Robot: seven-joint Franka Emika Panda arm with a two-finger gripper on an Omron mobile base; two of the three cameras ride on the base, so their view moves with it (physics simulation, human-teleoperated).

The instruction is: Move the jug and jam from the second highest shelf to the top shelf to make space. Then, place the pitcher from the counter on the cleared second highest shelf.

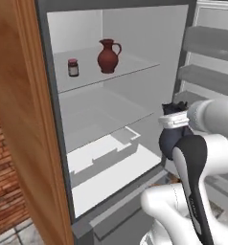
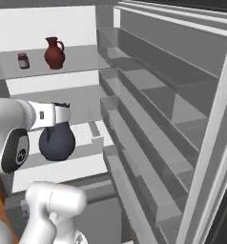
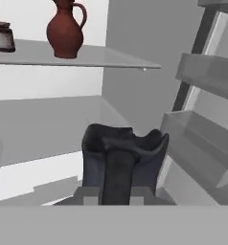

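Though fingertips hidden, end effector (image 3: 119,165) clamped on pitcher (image 2: 57,141) rim; pitcher belly partly behind arm.

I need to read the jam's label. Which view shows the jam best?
The left base view: the jam sits whole and largest there. The right base view shows it smaller; the hand view cuts it at the edge.

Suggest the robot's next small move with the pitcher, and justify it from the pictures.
Probably carry the pitcher, held in the pincer, forward onto the second highest shelf. The jug and jam stand on the top shelf.
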